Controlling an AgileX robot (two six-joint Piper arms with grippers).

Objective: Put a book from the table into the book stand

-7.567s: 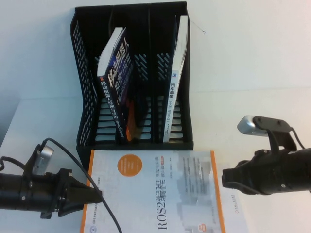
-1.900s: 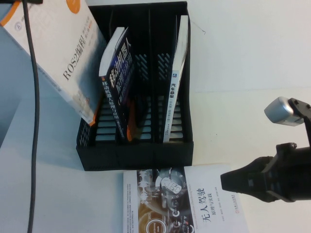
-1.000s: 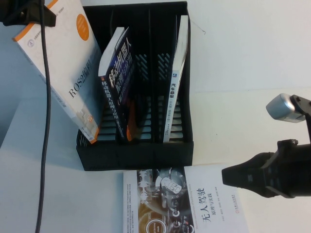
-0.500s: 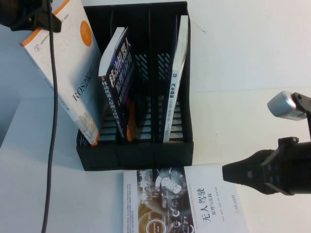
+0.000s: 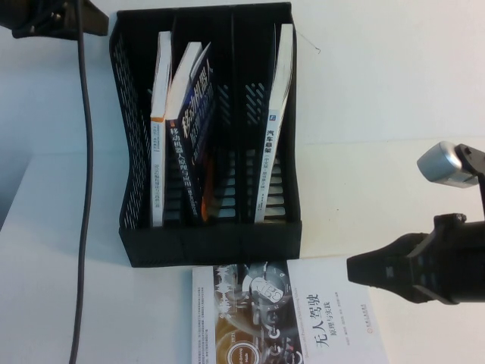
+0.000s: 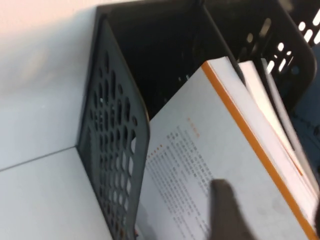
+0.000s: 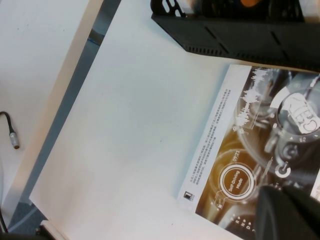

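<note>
Standing in the black slotted plastic book stand's point(image 5: 208, 227) leftmost slot — your white orange-edged book point(image 5: 158, 136); left gripper point(image 5: 57, 17) at eleven o'clock, right gripper point(image 5: 379, 269) at four — grip unreadable on the left, right shut on nothing.

The book lying flat on the table point(image 5: 288, 315) in front of the book stand point(image 5: 208, 235) carries the title 无人驾驶 on the white part of its cover, with a smaller line under it too small to read; in the right wrist view the same cover shows a round orange badge point(image 7: 236, 181) reading "Self-Driving Mode". The dark blue book point(image 5: 193, 144) leaning in the stand bears large white Chinese characters that cannot be made out. Spine print on the white books is illegible
</note>
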